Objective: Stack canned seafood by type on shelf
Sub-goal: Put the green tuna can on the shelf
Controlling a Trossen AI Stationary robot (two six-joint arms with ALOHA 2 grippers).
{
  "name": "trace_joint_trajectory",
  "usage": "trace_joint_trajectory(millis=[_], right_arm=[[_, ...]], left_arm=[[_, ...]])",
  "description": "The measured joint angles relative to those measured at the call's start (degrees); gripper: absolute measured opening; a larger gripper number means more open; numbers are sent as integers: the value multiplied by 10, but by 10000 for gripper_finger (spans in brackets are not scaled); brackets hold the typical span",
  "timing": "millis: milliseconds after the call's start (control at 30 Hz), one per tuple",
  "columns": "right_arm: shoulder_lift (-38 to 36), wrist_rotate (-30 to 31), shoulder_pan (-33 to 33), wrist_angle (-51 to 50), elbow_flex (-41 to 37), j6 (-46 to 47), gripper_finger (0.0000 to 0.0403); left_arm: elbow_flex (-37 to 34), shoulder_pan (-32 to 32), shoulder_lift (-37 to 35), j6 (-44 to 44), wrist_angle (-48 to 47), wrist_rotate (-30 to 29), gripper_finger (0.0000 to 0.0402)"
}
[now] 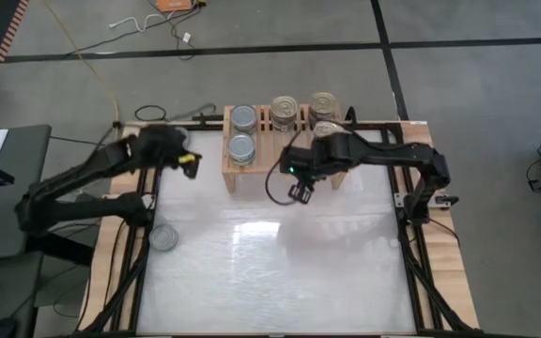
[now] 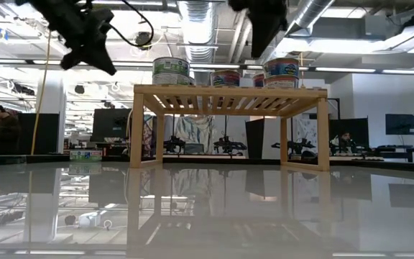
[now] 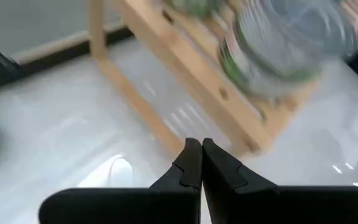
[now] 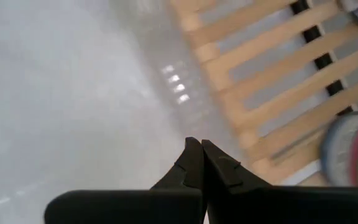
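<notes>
Glossy white table point(image 2: 207, 208) mirrors shelf point(image 2: 228, 97) and ceiling lights

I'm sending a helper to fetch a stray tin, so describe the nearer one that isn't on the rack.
Start at the low light-wood slatted shelf at the table's far edge, then come to the near left of the white tabletop. There lies one small round silver-topped tin, on the surface beside the left frame rail, while another tin stands left of the shelf at the far edge.

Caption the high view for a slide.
Two dark arms hover beside the light-wood slatted shelf holding round silver-topped tins.
</notes>
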Motion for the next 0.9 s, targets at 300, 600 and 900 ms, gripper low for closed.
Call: trace_joint_trajectory(millis=[300,600,900], right_arm=[[-11,42,112,-3,-2,115,20],[-11,62,227,1,-73,284,20],[-11,63,310,2,-110,403,20]], left_arm=[[-54,-208,-19,-120,10,-117,0],[-54,-289,21,-157,16,-121,0],[-54,-291,40,-151,29,-123,0]])
